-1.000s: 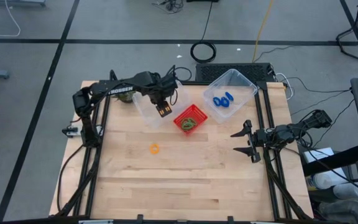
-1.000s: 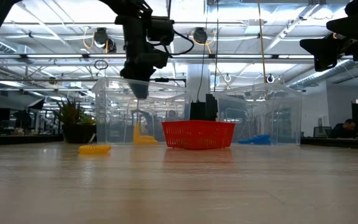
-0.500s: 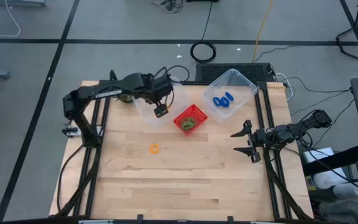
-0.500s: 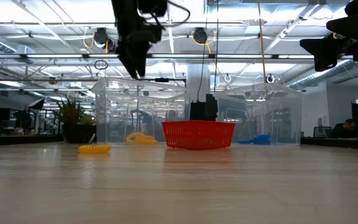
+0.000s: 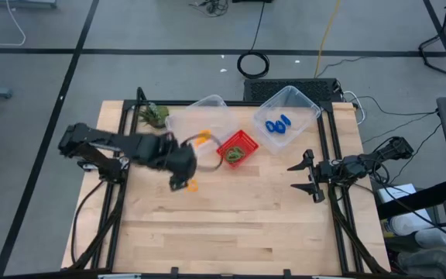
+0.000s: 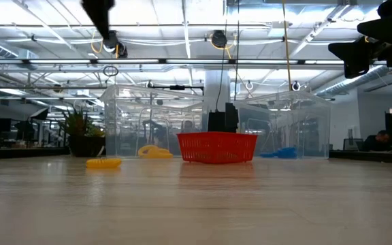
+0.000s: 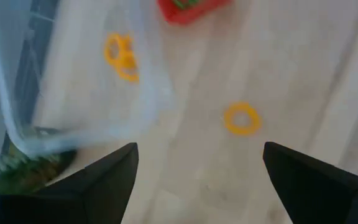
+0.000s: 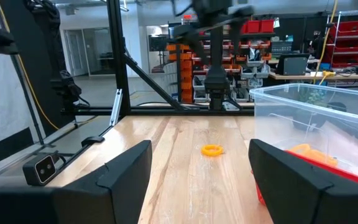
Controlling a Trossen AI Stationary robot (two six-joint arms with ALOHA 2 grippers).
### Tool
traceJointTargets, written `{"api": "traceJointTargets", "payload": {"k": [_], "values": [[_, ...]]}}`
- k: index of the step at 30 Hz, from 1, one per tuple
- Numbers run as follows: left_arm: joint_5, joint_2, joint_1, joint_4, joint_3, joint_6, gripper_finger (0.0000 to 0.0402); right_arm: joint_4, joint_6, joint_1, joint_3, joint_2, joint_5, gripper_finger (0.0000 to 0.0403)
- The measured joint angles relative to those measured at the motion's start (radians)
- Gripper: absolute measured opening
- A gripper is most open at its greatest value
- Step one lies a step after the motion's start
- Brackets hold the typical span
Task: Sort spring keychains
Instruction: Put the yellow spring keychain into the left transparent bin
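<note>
Left gripper (image 7: 194, 171) hung wide open, empty, high above the table, still moving toward the last orange keychain (image 5: 192, 185) near the red basket (image 5: 238, 148). Next up, I reckon: drop, pinch it. Right gripper (image 5: 310, 177) idled part-open.

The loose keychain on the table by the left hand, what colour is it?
Orange-yellow. The loose keychain shows best in the left wrist view.

A yellow spring keychain (image 6: 104, 162) lies on the table (image 6: 196, 204) left of the red basket (image 6: 217, 147)
</note>
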Motion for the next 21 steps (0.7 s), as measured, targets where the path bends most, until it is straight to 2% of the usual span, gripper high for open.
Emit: {"api": "traceJointTargets", "payload": {"k": [5,9,15,21], "values": [[0.002,0.010,-0.173,-0.054,-0.046,-0.185,0.0341,0.000,0.000,0.000,0.000,0.000,0.000,0.0256],[0.025,0.014,-0.262,0.018,-0.155,-0.274,0.0342,0.000,0.000,0.000,0.000,0.000,0.000,0.0256],[0.066,0.016,-0.333,0.238,-0.357,-0.216,0.0358,0.000,0.000,0.000,0.000,0.000,0.000,0.0256],[0.111,0.018,-0.315,0.442,-0.508,-0.099,0.0367,0.000,0.000,0.000,0.000,0.000,0.000,0.0256]]}}
